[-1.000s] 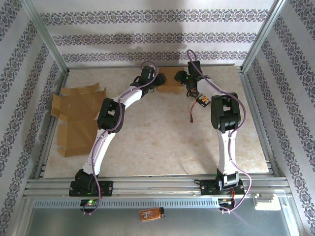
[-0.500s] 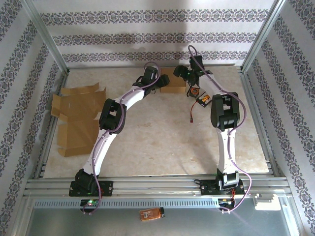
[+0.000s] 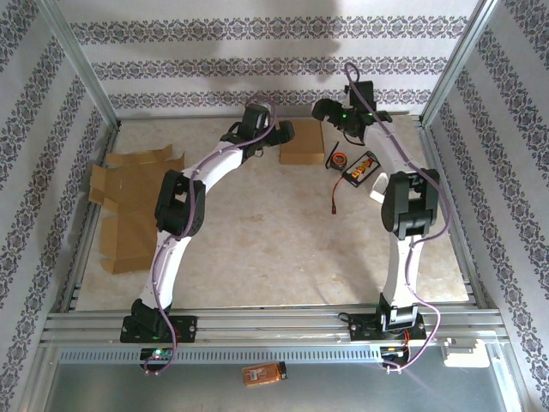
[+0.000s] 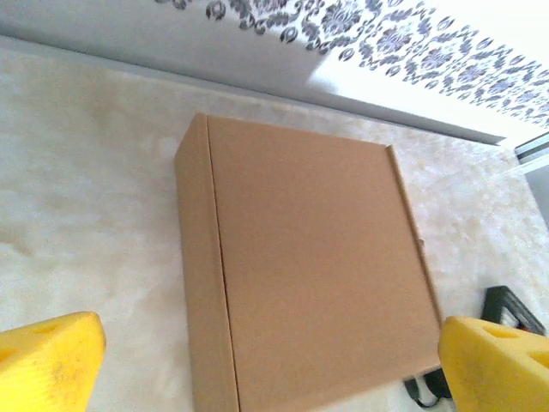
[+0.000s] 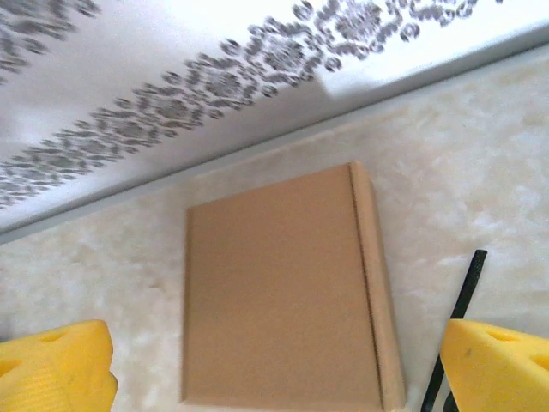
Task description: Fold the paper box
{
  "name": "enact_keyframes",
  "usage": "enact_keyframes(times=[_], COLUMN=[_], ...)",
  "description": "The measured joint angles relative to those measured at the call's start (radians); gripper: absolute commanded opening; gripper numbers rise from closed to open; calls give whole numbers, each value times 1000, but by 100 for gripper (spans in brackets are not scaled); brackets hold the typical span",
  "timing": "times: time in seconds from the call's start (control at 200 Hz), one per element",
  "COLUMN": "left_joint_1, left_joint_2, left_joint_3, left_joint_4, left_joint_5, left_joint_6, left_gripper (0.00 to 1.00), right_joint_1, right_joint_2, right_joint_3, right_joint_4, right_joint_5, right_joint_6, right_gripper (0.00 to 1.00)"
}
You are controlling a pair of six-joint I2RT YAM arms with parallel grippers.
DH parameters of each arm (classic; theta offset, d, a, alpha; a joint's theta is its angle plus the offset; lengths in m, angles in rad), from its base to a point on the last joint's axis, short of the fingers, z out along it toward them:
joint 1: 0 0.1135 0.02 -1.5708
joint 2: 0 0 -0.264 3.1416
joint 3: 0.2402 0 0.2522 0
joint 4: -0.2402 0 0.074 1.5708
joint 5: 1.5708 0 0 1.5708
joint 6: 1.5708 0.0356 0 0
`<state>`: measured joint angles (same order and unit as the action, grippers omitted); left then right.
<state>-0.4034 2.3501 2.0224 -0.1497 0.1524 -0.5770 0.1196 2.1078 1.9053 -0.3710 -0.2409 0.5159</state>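
The paper box (image 3: pixel 302 142) lies closed and flat on the table near the back wall, a brown cardboard slab. In the left wrist view the box (image 4: pixel 309 275) sits below and between the yellow fingertips (image 4: pixel 47 365), untouched. My left gripper (image 3: pixel 281 134) hovers at the box's left edge, open. My right gripper (image 3: pixel 326 110) hangs above the box's back right corner, open. In the right wrist view the box (image 5: pixel 279 292) lies between the wide-apart yellow fingertips (image 5: pixel 502 365) with nothing gripped.
Flat unfolded cardboard sheets (image 3: pixel 133 202) lie at the table's left edge. A black battery holder (image 3: pixel 360 167) with wires and an orange coil (image 3: pixel 337 160) sit just right of the box. A black cable (image 5: pixel 459 318) runs beside the box's right side.
Both grippers have opened wide and lifted off the box. The right arm has swung back and to the right; the left arm has mostly just risen.
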Motion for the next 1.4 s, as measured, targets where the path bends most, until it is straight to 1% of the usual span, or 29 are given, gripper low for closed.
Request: enact_keyframes(times=[0.125, 0.275, 0.39, 0.45, 0.515, 0.635, 0.775, 0.844, 0.919, 1.024, 1.174, 1.279, 1.359, 1.399], left_joint_1=[22, 60, 85, 101, 132, 222, 304, 321, 327, 327, 327, 327, 327, 327], left_joint_2=[-207, -536, -775, -874, -948, -1016, -1001, -952, -874, -744, -563, -433, -351, -321], left_joint_3=[-206, -527, -721, -779, -806, -810, -809, -808, -802, -772, -685, -590, -530, -508], left_joint_4=[18, 34, 4, -48, -129, -286, -460, -527, -571, -592, -574, -541, -513, -503], left_joint_5=[1, -9, -47, -67, -95, -175, -306, -368, -411, -426, -388, -382, -381, -380], left_joint_6=[3, 2, 2, 6, 24, 78, 161, 202, 238, 271, 306, 324, 335, 340], left_gripper=[100, 100, 98, 97, 95, 93, 91, 90, 89, 88, 82, 75, 63, 53], right_joint_1=[1, 17, 73, 123, 192, 319, 432, 480, 529, 586, 629, 630, 630, 629], right_joint_2=[-145, -307, -406, -448, -483, -507, -507, -507, -507, -502, -482, -470, -468, -468], right_joint_3=[-105, -251, -356, -406, -452, -500, -524, -525, -525, -525, -524, -524, -524, -524], right_joint_4=[29, 66, 85, 88, 91, 91, 83, 84, 84, 84, 84, 84, 83, 84], right_joint_5=[-35, -87, -121, -132, -137, -138, -139, -140, -144, -150, -165, -168, -168, -168], right_joint_6=[1, 1, -1, -9, -21, -32, -33, -32, -29, -24, -21, -18, -18, -18], right_gripper=[94, 94, 94, 95, 95, 96, 98, 98, 98, 98, 98, 98, 98, 98])
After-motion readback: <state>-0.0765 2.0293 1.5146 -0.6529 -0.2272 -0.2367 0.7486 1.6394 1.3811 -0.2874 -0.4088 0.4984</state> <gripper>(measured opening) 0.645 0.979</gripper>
